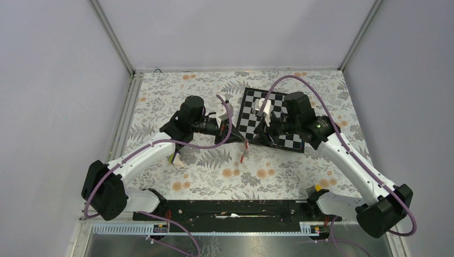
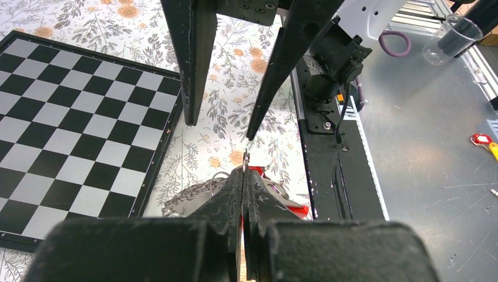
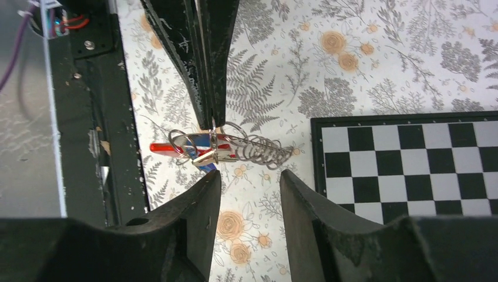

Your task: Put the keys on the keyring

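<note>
Nearest, in the right wrist view, the right gripper (image 3: 249,176): parted about halfway, holding nothing. Just beyond its tips, slightly off to one side of the gap, the keyring (image 3: 258,150) with the keys (image 3: 202,155) bunched against it (threaded or merely tangled, hard to tell), over the floral table (image 3: 364,70). Long axis crosswise to the fingers: red and blue plastic at one end, grey coiled wire at the other, small rings between. Farther on, the left gripper (image 3: 210,122), pinched tight on one ring. Near to both arms alike; only the right free to reach.
</note>
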`<action>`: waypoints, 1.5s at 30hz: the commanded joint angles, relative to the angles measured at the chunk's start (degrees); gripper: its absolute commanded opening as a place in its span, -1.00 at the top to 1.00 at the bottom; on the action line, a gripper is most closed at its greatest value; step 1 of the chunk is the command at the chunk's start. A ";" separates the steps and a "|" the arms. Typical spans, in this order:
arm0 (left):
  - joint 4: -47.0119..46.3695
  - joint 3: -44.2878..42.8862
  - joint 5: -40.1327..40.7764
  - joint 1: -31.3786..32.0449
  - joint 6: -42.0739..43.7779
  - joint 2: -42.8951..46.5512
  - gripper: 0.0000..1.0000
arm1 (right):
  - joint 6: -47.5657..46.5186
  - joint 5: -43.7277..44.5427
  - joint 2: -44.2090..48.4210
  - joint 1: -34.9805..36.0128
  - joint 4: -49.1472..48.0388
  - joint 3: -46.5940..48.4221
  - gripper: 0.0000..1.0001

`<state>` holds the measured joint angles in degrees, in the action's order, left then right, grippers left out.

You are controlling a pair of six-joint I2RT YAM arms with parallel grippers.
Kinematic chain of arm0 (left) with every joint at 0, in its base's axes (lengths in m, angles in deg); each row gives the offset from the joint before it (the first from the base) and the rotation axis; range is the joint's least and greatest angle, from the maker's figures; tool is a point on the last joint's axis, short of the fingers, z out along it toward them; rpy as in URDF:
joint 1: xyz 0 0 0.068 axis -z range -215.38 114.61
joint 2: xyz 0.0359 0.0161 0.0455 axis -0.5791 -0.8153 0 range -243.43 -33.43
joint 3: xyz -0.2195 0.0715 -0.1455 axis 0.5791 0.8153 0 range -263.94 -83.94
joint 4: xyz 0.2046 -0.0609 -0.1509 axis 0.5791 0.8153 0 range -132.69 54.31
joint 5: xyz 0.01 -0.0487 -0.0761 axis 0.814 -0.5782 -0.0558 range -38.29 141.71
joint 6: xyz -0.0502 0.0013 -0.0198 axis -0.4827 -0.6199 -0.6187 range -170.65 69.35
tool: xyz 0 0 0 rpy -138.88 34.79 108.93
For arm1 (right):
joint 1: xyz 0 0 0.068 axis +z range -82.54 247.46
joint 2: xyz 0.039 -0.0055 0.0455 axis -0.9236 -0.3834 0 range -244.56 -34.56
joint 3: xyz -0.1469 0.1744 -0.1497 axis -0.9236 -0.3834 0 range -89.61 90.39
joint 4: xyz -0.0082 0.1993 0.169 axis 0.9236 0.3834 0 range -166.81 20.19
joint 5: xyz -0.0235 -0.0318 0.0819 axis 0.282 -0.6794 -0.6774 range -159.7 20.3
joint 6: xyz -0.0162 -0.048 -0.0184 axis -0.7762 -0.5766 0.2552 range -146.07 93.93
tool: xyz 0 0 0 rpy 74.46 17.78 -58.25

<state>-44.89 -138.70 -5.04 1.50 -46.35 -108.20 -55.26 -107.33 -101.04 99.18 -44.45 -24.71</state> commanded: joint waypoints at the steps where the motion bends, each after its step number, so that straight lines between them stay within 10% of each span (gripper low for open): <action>1: -1.62 -2.12 -1.05 -0.49 -0.93 1.90 1.00 | 2.11 -10.88 0.69 -1.61 -5.19 -0.82 0.05; 45: -5.84 0.18 -3.76 -0.67 -2.87 2.55 1.00 | 1.78 -13.74 -0.76 -1.67 -7.07 -4.65 0.96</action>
<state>-45.37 -138.53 -5.85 1.24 -48.27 -107.87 -54.03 -120.36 -102.22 97.76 -50.53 -28.84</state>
